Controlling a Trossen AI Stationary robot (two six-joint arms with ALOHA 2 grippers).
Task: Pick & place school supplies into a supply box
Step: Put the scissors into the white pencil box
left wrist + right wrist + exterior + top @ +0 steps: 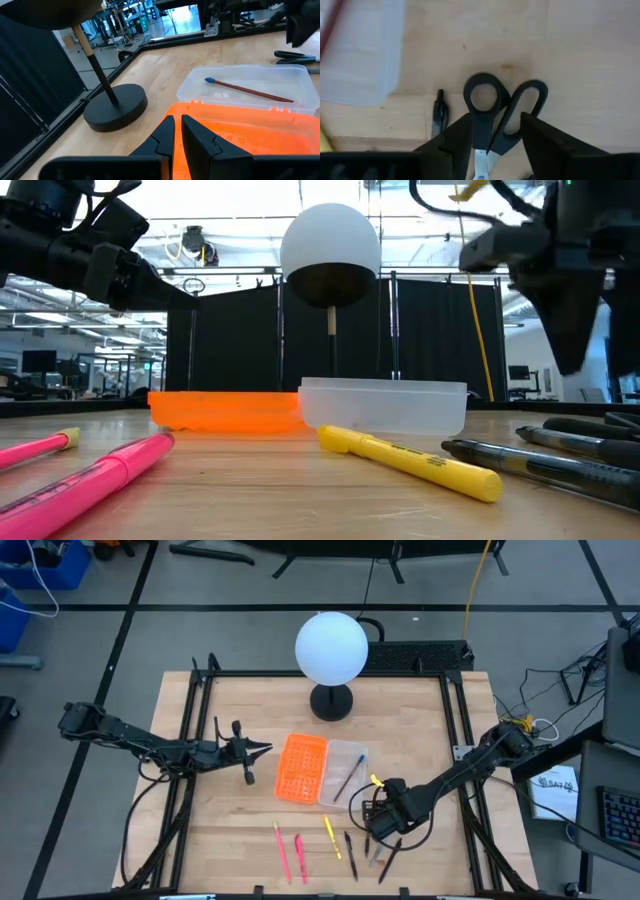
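Observation:
The black-handled scissors (500, 120) lie flat on the wooden table. My right gripper (495, 131) hangs over them pointing down, open, one finger on each side of the handles. The clear supply box (352, 755) holds a brown pencil (250, 91). It stands next to an orange perforated tray (300, 767). Two pink pens (281, 850), a yellow pen (332, 837) and black pens (350, 845) lie near the table's near edge. My left gripper (178, 132) waits, shut and holding nothing, just left of the orange tray. My right gripper comes at the scissors from above, and its fingers (455, 137) lie across them just below the two handle loops (482, 77). I cannot tell whether either finger touches the scissors, which lie flat on the table.
A lamp with a white globe (331, 646) and a round black base (115, 106) stands at the table's far middle, behind the trays. Black frame rails (190, 710) run along the table's left and right sides. Bare wood lies between the trays and the pens.

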